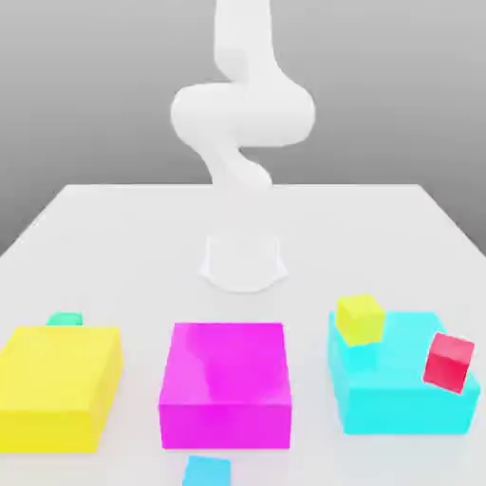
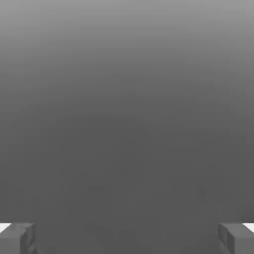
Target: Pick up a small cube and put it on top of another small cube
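Gripper (image 2: 127,239) wide open, fingertips (image 2: 17,239) apart on nothing, arm (image 1: 242,114) reared high over the table (image 1: 114,228). The tiny green cube (image 1: 65,319) sits far below toward the exterior view's left, tucked behind the big yellow block (image 1: 57,384).

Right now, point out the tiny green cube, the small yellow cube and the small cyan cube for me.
tiny green cube (image 1: 65,319), exterior view, on its visible top edge.
small yellow cube (image 1: 360,318), exterior view, on its front face.
small cyan cube (image 1: 206,471), exterior view, on its top face.
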